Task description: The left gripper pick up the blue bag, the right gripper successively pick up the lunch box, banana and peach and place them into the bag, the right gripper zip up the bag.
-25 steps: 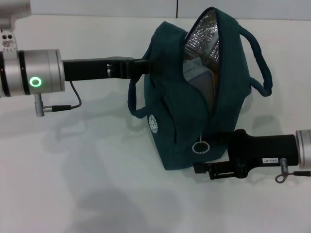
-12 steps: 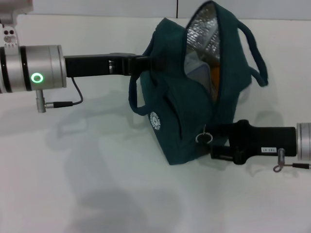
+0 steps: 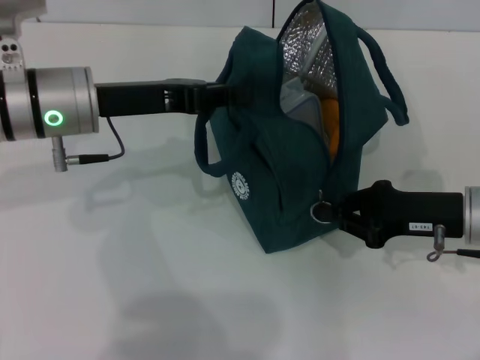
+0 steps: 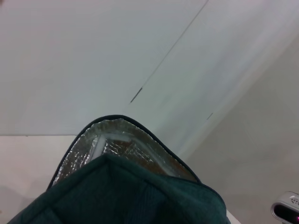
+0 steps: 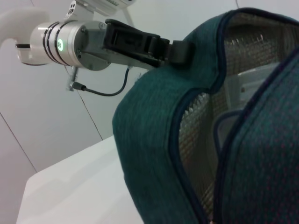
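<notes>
A plain white table (image 3: 150, 285) fills most of the head view, with soft grey shadows lying across it. Behind its far edge rises a pale wall (image 3: 150, 9) cut by one thin dark vertical seam (image 3: 273, 10); the left wrist view shows that wall (image 4: 70, 60) too

Light: bright, even, from overhead
Shadows: soft grey patches on the white table (image 3: 150, 300) beneath both arms
Glare: silver lining (image 3: 304, 41) of the bag (image 3: 262, 165) glints
Focus: nearest fabric in both wrist views blurred
</notes>
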You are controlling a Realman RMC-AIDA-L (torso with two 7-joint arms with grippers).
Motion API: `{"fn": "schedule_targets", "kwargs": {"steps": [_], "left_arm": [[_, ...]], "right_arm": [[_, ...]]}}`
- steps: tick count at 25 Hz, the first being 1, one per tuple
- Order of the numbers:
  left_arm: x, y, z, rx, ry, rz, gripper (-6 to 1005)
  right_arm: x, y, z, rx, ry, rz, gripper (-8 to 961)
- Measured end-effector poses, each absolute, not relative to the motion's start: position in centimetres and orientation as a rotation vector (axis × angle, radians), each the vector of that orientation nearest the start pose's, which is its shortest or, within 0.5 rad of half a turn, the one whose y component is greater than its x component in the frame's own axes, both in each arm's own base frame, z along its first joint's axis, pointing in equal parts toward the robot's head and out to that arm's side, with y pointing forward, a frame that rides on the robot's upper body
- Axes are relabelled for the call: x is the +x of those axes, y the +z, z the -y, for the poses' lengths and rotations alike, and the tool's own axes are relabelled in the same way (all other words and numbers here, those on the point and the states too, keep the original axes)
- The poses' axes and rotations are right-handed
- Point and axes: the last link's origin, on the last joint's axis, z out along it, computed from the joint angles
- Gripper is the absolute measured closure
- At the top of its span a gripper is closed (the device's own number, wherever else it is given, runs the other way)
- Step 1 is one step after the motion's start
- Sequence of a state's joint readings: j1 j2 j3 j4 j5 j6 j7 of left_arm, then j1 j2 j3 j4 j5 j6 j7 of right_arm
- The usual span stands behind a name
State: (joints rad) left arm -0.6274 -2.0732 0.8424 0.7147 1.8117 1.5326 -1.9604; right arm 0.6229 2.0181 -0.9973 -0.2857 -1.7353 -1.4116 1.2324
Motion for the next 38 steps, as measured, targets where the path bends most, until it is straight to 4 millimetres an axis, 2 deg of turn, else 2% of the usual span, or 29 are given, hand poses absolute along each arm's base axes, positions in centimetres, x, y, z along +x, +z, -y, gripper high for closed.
{"fn": "schedule_targets", "kwargs": {"steps": [11,22,25,32,38], "left_arm": [[-19.8,0.6,-36.5,-2.676,-0.927,1.173,946],[-19.9,0.4,-36.3,-2.677,-0.935,1.184,945],[-19.8,0.3,-36.2,-2.683,-0.939,1.186,945],[-19.5,0.2,-36.0,-2.696,-0.972,1.170,946],[-19.4,0.1,-35.8,-2.706,-0.986,1.166,946]], "right_arm": [[26.5,-5.6,-31.7,-2.859,0.667,-0.729,946],[26.9,-5.6,-31.2,-2.848,0.681,-0.752,939],[26.9,-5.3,-31.0,-2.833,0.719,-0.761,935],[25.7,-2.6,-30.8,-2.735,0.974,-0.672,923],[25.6,-2.9,-30.8,-2.762,0.951,-0.671,933]]}}
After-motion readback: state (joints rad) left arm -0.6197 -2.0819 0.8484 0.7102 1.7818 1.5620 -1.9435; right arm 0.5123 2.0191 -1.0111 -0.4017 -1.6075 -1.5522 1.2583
